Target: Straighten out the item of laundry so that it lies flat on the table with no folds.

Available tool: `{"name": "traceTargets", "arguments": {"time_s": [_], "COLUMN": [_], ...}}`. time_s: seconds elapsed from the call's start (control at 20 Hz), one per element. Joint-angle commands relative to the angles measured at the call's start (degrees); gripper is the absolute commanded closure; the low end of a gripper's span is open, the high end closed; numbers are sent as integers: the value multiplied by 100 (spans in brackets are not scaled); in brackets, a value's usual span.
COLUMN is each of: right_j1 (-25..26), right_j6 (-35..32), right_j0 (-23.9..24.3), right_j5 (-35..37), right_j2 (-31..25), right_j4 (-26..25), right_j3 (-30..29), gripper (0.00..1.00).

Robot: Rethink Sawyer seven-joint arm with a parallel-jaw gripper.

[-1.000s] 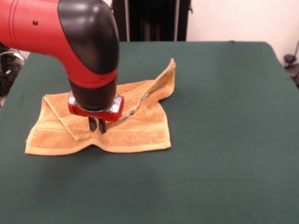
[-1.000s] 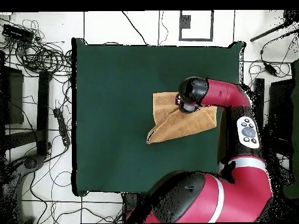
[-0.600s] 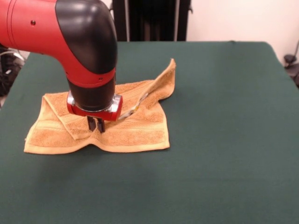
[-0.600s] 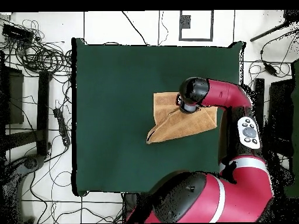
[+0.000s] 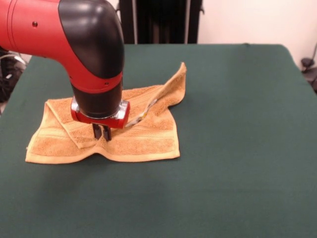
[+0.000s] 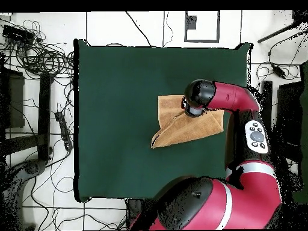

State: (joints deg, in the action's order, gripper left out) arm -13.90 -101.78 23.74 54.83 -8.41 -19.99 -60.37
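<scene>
Gripper (image 5: 102,134) pinched shut on a fold ridge of the orange-tan hand towel (image 5: 133,139), lying crumpled toward one side of the green table (image 5: 237,148). Risk: thin pinch slipping off the terry, or dragging the whole towel instead of opening the fold; far corner stays flipped. Count: one towel, one gripper, one table.

Robotics lab, not a home. Green-cloth table (image 6: 120,120) sits on a white tiled floor (image 6: 144,27) w/ taped lines. Tangled cables (image 6: 42,57) on the floor beside the table's edge; dark equipment stands (image 6: 12,99) just past them. Red-black arm (image 6: 231,99) reaches over the table.
</scene>
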Motion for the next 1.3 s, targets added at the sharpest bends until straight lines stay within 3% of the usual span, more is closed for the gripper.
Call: {"name": "traceTargets", "arguments": {"time_s": [0.05, 0.7, 0.9, 0.95, 1.3], "right_j1": [255, 353, 418, 422, 435], "right_j6": [1965, 1464, 1154, 1151, 1279], "right_j0": [-77, -35, -93, -91, -92], "right_j5": [764, 66, 238, 220, 191], "right_j2": [-485, -469, -419, -429, -460], "right_j4": [-509, -473, -343, -337, -387], "right_j3": [-708, -869, -753, -746, -699], "gripper": [100, 100, 100, 0, 0]}}
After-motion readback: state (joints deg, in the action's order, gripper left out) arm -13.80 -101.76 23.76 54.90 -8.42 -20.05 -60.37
